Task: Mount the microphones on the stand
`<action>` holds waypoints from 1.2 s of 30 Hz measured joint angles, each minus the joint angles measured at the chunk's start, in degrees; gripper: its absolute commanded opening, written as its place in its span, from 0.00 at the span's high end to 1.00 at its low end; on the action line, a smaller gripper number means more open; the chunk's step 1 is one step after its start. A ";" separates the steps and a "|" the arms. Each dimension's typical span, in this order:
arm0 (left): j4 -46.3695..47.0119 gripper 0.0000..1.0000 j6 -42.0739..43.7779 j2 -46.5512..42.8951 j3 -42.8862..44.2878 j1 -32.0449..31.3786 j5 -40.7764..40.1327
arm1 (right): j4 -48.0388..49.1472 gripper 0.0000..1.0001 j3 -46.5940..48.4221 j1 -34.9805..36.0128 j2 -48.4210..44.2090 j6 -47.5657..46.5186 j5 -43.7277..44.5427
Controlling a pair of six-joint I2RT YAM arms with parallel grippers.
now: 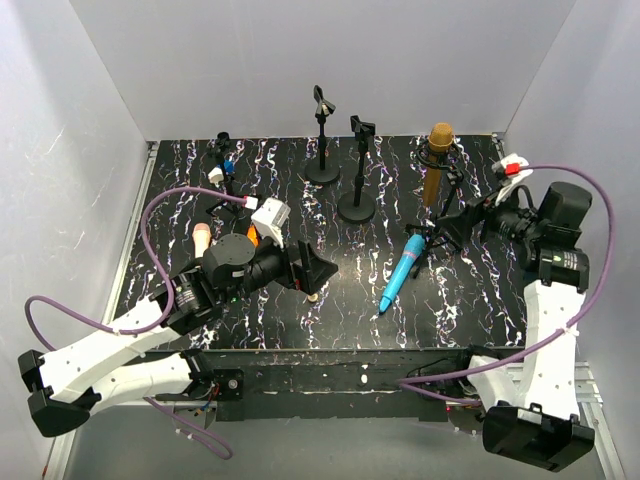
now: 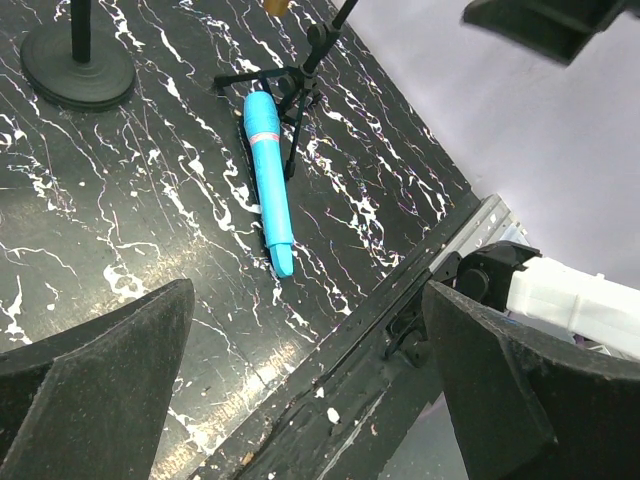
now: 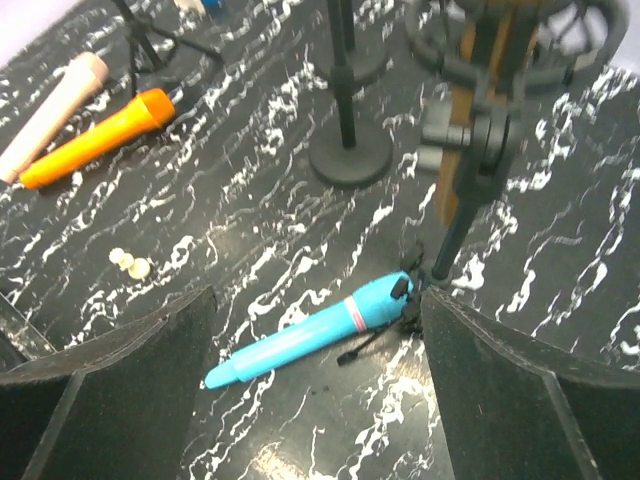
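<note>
Over the black white-veined desk (image 1: 480,310), my right end effector (image 3: 317,300) hangs spread and empty above the slim light blue microphone (image 3: 310,330) lying flat by the black tripod stand (image 3: 455,235); picking up, I judge, needs descending and pinching mid-body.

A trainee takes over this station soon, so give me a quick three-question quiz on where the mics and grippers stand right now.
1. True or false: the brown mic is already held in a stand.
2. Which mic lies nearest the right gripper? A orange mic, B blue mic, C pink mic.
3. What does the left gripper hold?

Key: 1 true. 2 B. 3 nothing; it is open and empty.
</note>
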 measured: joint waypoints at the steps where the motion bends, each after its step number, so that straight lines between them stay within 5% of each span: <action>1: 0.00 0.02 0.02 -0.04 -0.04 0.00 0.00 | 0.39 0.12 -1.99 -0.04 -0.07 -0.66 0.59; 10: -0.92 0.02 0.04 0.15 -0.26 0.00 -0.02 | 13.60 0.20 -12.57 -0.11 4.37 0.57 7.80; 27: -3.21 0.02 0.09 6.78 2.03 0.00 0.02 | 59.23 0.35 -25.27 -0.11 15.26 11.54 0.07; 31: -3.19 0.02 -0.15 7.98 2.82 0.00 0.07 | 64.50 0.47 -25.55 -0.11 16.83 11.69 -0.74; 36: -3.17 0.02 -0.24 9.07 3.21 0.00 0.11 | 67.80 0.79 -25.53 -0.11 19.34 11.72 -3.08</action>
